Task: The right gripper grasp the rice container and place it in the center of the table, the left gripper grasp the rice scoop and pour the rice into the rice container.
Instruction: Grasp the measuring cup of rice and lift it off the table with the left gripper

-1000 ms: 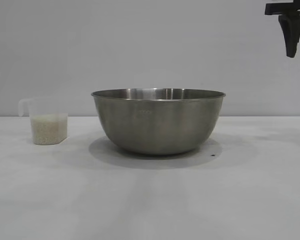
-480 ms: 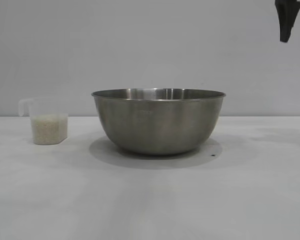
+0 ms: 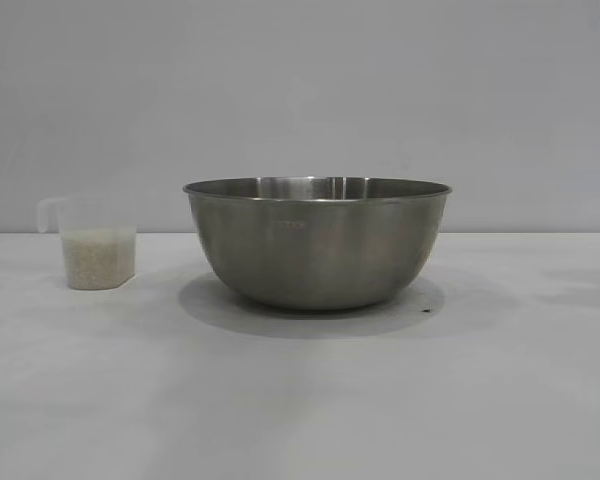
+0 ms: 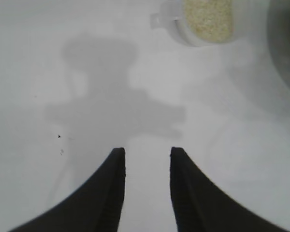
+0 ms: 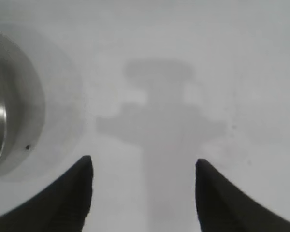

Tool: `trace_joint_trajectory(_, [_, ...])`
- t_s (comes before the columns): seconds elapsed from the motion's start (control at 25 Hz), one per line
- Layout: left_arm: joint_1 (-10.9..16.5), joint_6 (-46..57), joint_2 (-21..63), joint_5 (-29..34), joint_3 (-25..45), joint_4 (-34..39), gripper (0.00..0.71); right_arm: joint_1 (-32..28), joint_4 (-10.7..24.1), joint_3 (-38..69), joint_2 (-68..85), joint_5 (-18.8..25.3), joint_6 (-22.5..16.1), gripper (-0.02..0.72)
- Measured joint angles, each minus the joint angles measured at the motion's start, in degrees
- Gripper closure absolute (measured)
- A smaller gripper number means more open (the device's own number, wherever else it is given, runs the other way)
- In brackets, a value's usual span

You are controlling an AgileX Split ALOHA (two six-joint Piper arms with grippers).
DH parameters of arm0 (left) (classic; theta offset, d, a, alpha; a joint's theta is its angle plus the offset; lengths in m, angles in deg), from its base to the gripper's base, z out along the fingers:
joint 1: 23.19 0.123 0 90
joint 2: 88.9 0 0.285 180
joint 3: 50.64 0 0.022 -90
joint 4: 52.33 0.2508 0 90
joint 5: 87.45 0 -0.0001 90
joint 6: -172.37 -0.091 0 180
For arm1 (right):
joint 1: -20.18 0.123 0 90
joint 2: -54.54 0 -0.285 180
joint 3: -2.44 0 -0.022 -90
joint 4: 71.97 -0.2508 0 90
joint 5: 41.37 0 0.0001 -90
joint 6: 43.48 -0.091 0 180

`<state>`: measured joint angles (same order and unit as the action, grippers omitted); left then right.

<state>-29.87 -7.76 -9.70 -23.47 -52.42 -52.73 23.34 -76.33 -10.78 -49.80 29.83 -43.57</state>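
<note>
White and matte, the worktop carries everything. Largest on it is the steel bowl, standing upright about at the middle of the scene, so I judge the first half of the job finished: the bowl is where it belongs and nothing holds it. Well apart to its left stands the scoop, upright, handle to the left, with the rice filling its lower half. None of that rice shows in the bowl, so the pour is all left to do.

My right gripper hangs over bare worktop beside the bowl's right edge, jaws wide and empty. My left gripper hovers above the worktop with the scoop ahead of it, near but not touching, jaws narrowly parted and holding nothing. Grasping the scoop, carrying it over the bowl and tipping it remain.
</note>
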Motion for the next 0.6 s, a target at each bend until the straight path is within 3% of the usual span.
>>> trace_joint_trajectory(0.04, [0.0, 0.0, 0.0, 0.0, 0.0, 0.0, 0.5, 0.0, -0.2, 1.0, 1.5, 0.0, 0.1, 0.266])
trace_joint_trajectory(0.08, [0.0, 0.0, 0.0, 0.0, 0.0, 0.0, 0.5, 0.0, -0.4, 1.9, 2.9, 0.0, 0.4, 0.209])
trace_joint_trajectory(0.2, [0.0, 0.0, 0.0, 0.0, 0.0, 0.0, 0.5, 0.0, -0.4, 4.7, 6.9, 0.0, 0.8, 0.228])
trace_joint_trajectory(0.24, [0.0, 0.0, 0.0, 0.0, 0.0, 0.0, 0.5, 0.0, -0.4, 5.8, 8.3, 0.0, 0.8, 0.276])
trace_joint_trajectory(0.6, [0.0, 0.0, 0.0, 0.0, 0.0, 0.0, 0.5, 0.0, -0.8, 17.7, 20.1, -3.3, 0.9, 0.26])
